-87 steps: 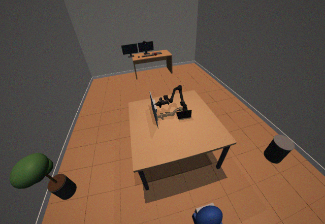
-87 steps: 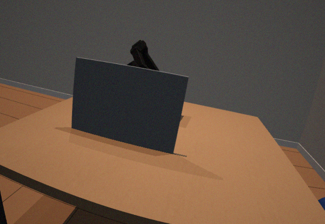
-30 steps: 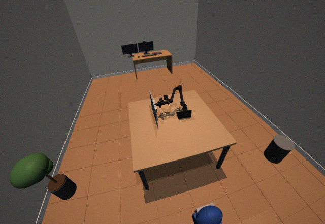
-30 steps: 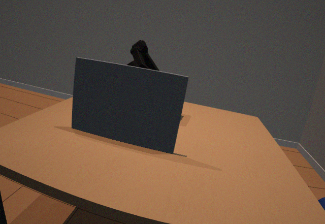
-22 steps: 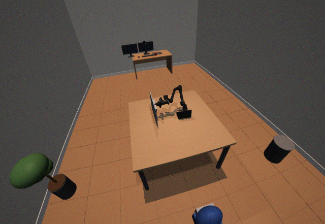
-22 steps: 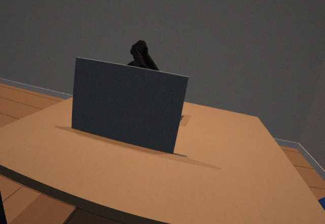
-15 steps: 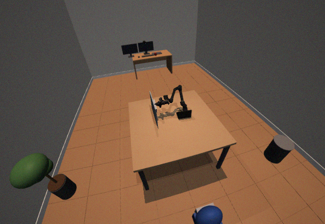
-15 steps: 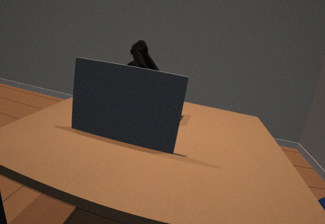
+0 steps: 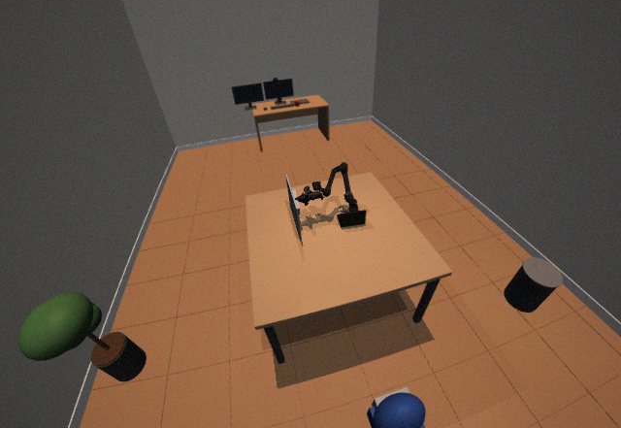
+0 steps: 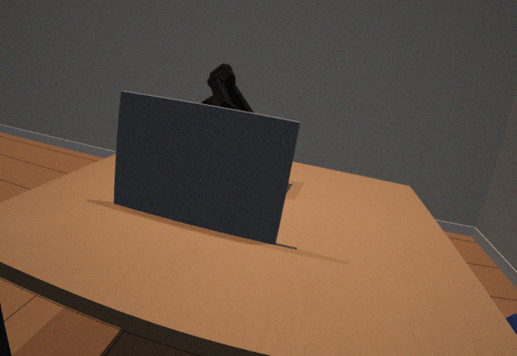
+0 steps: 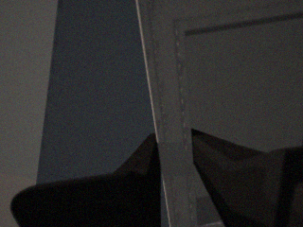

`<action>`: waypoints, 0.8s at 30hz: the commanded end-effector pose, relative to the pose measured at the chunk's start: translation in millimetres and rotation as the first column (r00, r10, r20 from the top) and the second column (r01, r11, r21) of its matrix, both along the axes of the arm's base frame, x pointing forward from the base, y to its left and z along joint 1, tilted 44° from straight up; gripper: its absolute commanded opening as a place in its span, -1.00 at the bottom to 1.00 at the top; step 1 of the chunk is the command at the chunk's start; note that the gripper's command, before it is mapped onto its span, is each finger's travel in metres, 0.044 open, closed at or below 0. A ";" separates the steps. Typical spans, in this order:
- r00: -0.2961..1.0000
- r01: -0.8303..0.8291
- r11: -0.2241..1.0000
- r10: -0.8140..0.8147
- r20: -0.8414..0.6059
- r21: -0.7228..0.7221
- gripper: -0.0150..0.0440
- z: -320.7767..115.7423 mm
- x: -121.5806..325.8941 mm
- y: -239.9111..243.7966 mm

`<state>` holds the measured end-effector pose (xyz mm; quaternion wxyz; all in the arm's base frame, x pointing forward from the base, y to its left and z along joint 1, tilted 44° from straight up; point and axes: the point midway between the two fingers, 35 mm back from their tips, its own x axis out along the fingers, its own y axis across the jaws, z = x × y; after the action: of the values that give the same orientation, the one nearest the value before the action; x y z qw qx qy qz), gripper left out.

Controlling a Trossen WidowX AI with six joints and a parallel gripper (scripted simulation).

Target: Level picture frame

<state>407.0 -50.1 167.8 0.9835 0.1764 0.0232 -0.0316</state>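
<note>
The picture frame (image 11: 166,71) fills the right of the wrist view, grey with a thin pale outer edge. That edge leans, top to the left, and is not parallel to the side edge of the dark blue wall panel (image 11: 95,85) (image 9: 294,214) (image 10: 204,164) behind it. My gripper (image 11: 170,136) (image 9: 297,199) is shut on the frame's side bar, one finger on each side of it. In the top view the frame is only a small pale patch by the fingers. The exterior view shows the panel's rear, which hides frame and gripper. The screw and notched strip are hidden.
The panel stands upright on the wooden table (image 9: 341,268) (image 10: 355,294). The arm (image 9: 344,182) (image 10: 223,83) reaches to it from its base, beside a small dark panel (image 9: 351,219). A desk with two monitors, a plant, a bin and a blue object stand away from the table.
</note>
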 end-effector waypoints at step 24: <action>1.000 -0.007 1.000 0.007 0.008 0.004 -0.49 9.5 0.6 0.6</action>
<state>407.2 -52.1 173.3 0.9834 0.1767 0.0243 -0.0336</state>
